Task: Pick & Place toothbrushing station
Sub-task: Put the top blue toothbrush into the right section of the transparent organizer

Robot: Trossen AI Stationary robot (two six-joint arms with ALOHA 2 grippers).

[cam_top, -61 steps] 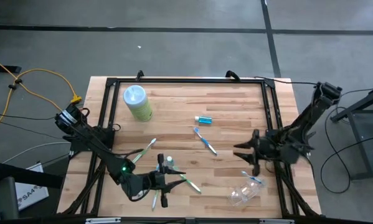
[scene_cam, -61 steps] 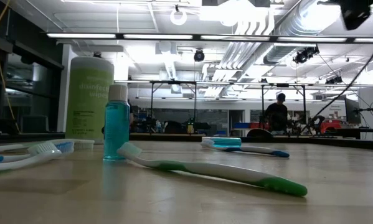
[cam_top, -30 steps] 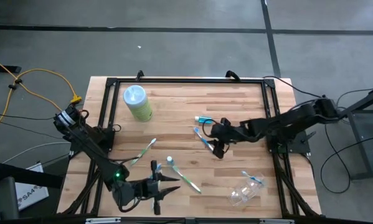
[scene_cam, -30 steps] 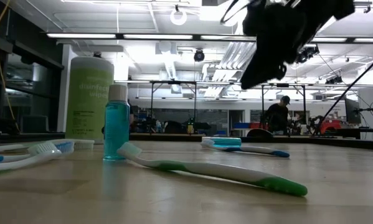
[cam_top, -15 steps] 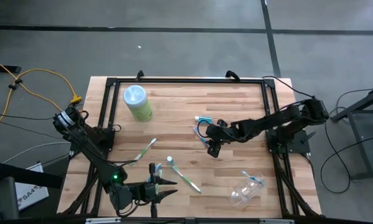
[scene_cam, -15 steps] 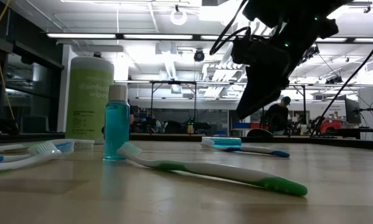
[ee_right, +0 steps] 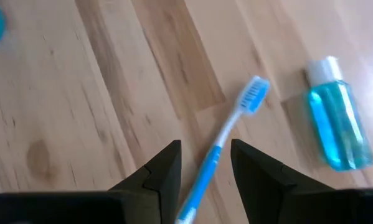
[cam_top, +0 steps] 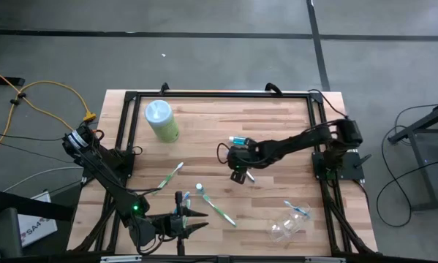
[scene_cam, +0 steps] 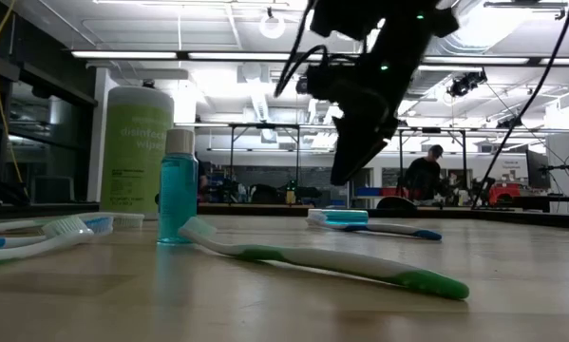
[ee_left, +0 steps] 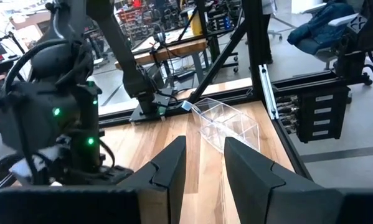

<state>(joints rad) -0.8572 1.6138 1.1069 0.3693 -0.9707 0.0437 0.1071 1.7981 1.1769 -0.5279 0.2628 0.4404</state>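
The slim blue-and-white toothbrush is lying flat on the pale wooden tabletop, its handle passing between the two dark fingers of your right gripper and its bristled head pointing away beyond the fingertips. The fingers are standing apart on either side of the handle, grasping nothing; in the low view the right gripper is hanging clear above the wood, so this is judged to be the approach step of a pick, with no contact yet. Just off to one side of the fingers, past the brush head, a small clear bottle of blue liquid with a white cap is lying on its side. A second such bottle is standing upright near a green-and-white toothbrush.

Well apart from those fingers, your left gripper is waiting at the near edge of the table, its fingers parted and empty, pointing toward a clear plastic cup that is lying tipped over. A pale-green cylindrical canister with a light-blue lid is standing far from both grippers.

For the next move, you would probably need to lower the right gripper straight down, keeping the handle centred between the fingers, before closing.
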